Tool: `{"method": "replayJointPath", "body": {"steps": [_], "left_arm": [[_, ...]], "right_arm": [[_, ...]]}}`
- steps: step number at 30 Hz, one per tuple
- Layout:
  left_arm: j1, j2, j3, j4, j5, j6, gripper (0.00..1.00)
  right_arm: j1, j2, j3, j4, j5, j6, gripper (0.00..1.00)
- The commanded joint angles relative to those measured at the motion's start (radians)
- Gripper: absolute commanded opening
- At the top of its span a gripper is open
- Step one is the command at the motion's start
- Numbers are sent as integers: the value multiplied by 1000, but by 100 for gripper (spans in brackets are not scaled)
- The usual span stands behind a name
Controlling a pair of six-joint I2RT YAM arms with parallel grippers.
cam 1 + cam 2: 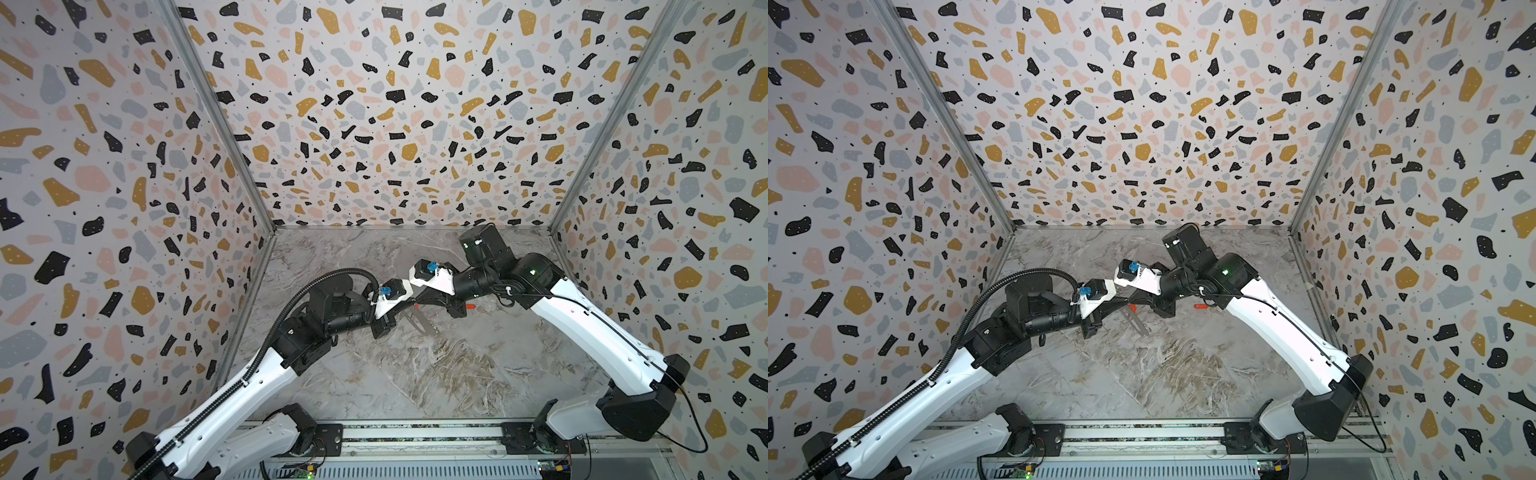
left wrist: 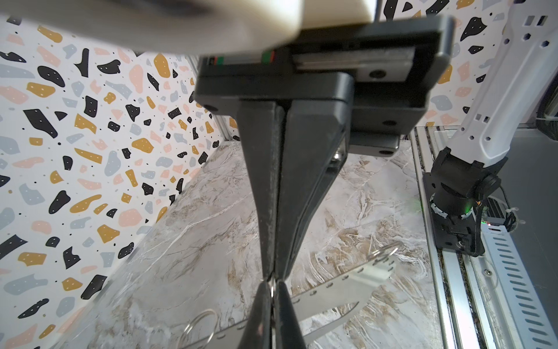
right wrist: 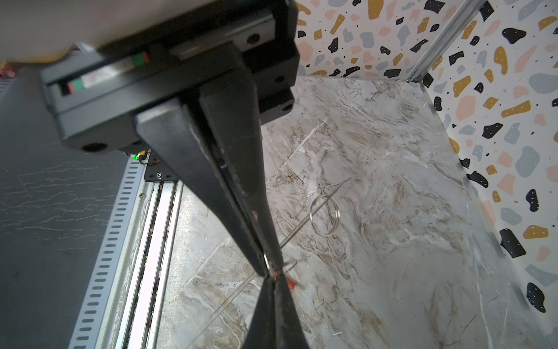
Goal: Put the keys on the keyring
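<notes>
Pinching what looks like a thin rim of the keyring (image 2: pixel 332 288), the left gripper (image 2: pixel 273 281) is clenched well above the bench (image 1: pixel 415 382); the keyring is held up over mid-bench. Just beyond, the right gripper (image 3: pixel 273 273) is clamped on a key (image 3: pixel 290 283) at its red tag. The other key (image 1: pixel 470 306) lies loose further right. Risk: both holds are tip-only, so keyring or key may pivot during threading and miss the hole.
</notes>
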State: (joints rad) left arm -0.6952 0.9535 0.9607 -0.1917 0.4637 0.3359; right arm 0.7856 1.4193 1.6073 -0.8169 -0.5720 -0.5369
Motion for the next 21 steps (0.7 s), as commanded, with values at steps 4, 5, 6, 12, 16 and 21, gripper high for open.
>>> {"method": "replayJointPath", "body": {"steps": [4, 5, 6, 12, 16, 21], "left_arm": [[5, -46, -64, 231, 3, -100, 0], [5, -50, -75, 251, 7, -114, 0], [5, -53, -85, 273, 11, -127, 0], [5, -49, -115, 356, 42, -193, 0], [5, -49, -136, 399, 63, -228, 0], [5, -59, -176, 479, 77, -279, 0]], "right_arm": [[6, -154, -207, 277, 52, 162, 24], [6, -183, -249, 324, 62, 184, 28], [6, -213, -297, 375, 76, 213, 29], [12, -323, -482, 581, 46, 305, 34], [19, -325, -526, 670, 16, 344, 36], [41, -318, -568, 780, 27, 377, 35]]}}
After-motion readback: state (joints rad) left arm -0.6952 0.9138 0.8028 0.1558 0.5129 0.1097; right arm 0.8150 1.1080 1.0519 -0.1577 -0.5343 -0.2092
